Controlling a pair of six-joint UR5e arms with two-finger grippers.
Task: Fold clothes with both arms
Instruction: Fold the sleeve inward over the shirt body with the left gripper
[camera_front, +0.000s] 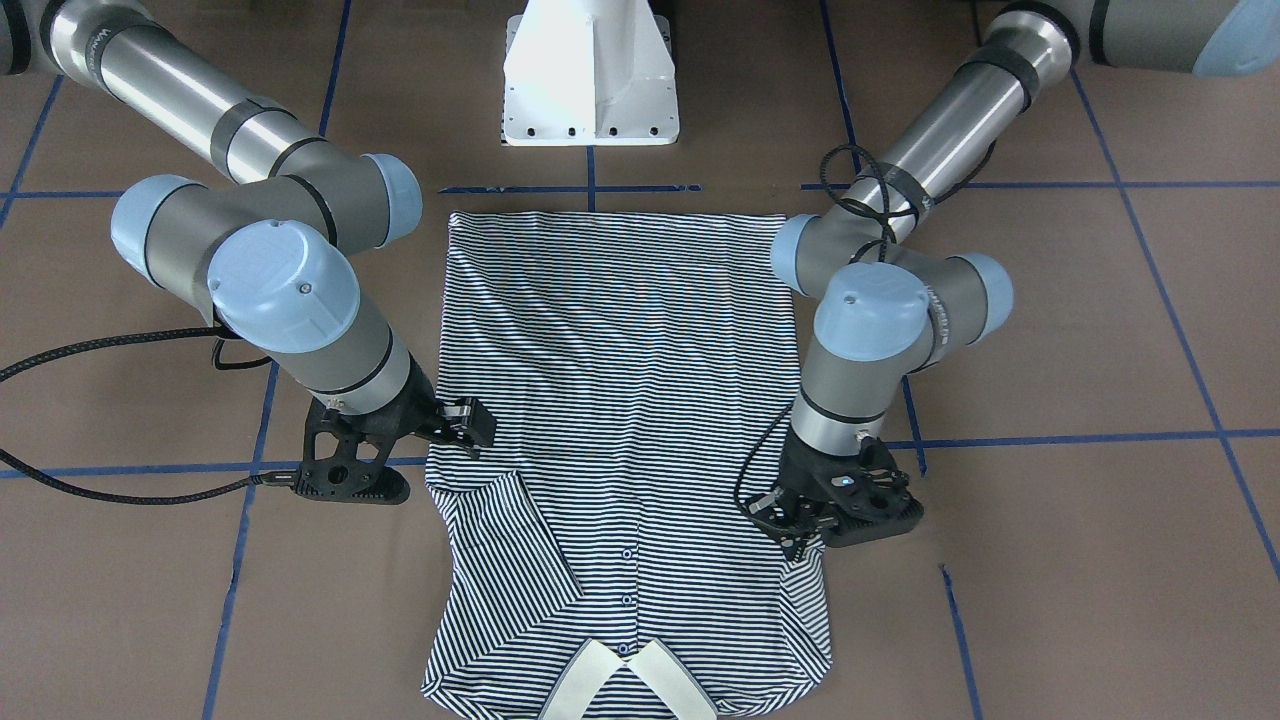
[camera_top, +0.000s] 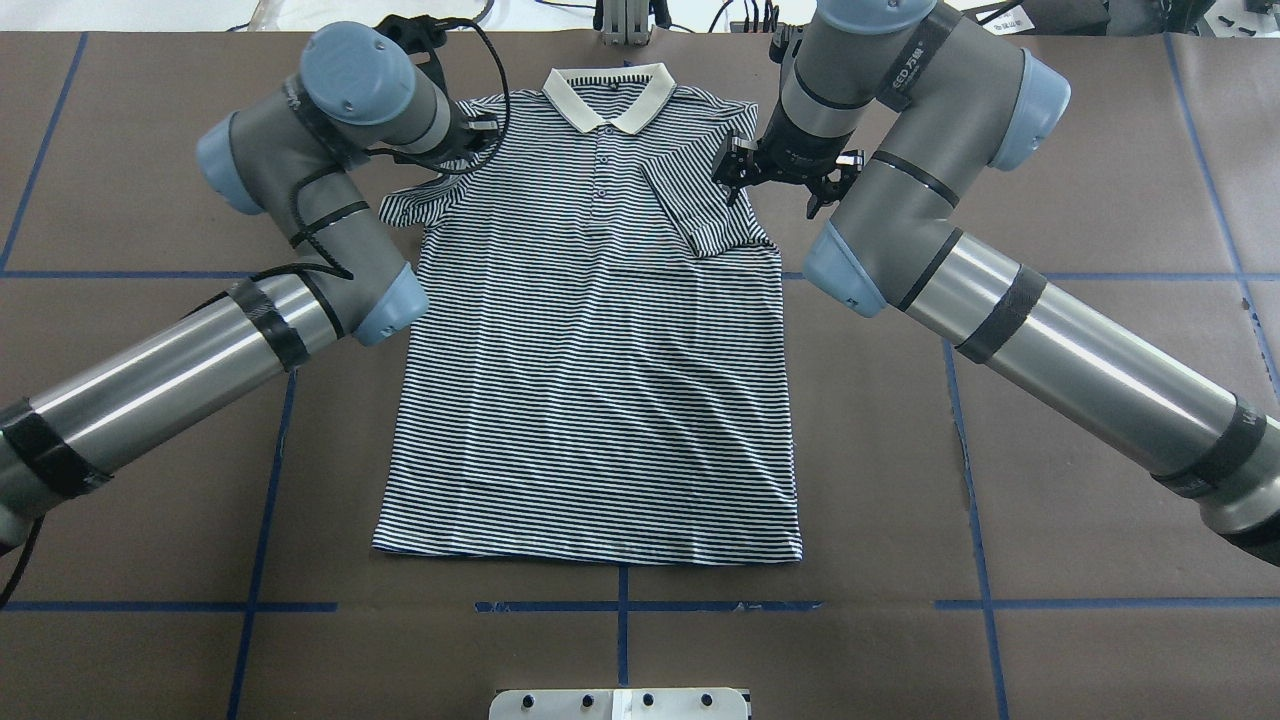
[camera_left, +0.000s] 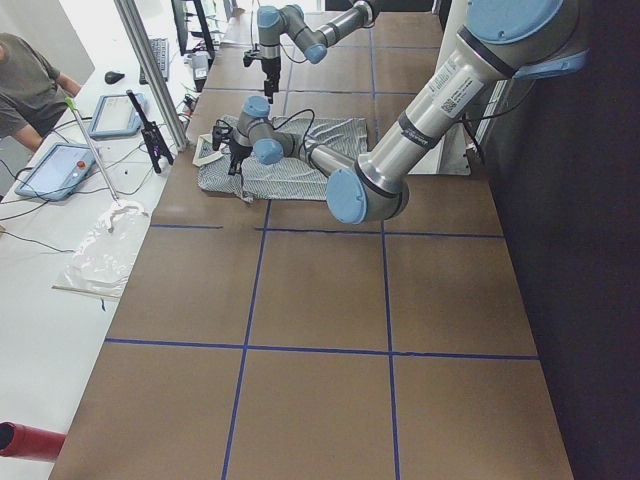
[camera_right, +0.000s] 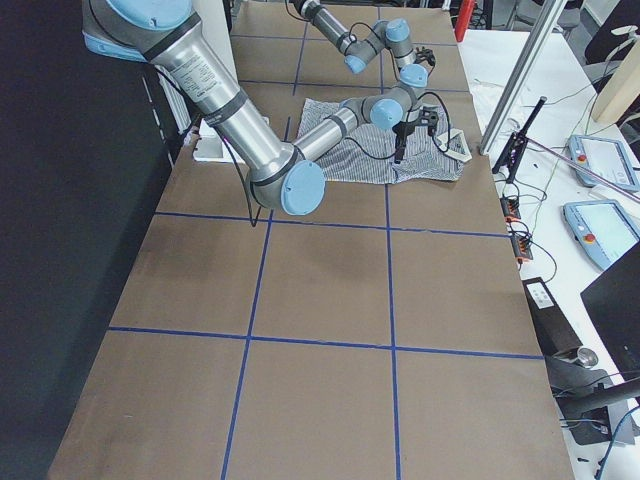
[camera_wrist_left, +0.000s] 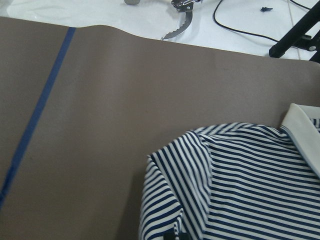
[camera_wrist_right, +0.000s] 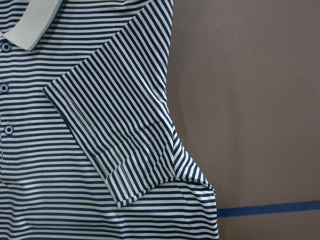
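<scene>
The left pincer (camera_front: 795, 528) pinched the bunched sleeve (camera_wrist_left: 175, 200) of the polo shirt (camera_top: 590, 400) (the right pincer (camera_top: 785, 175) hung spread, empty); thin cloth could have slipped free, leaving a crooked fold.

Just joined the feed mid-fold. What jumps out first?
The striped polo shirt lies flat, face up, collar away from the robot, with the sleeve on the robot's right already folded in over the chest. The right claw hangs at the shirt's edge by that folded sleeve; the left claw is at the other sleeve, which sticks out unfolded.
</scene>
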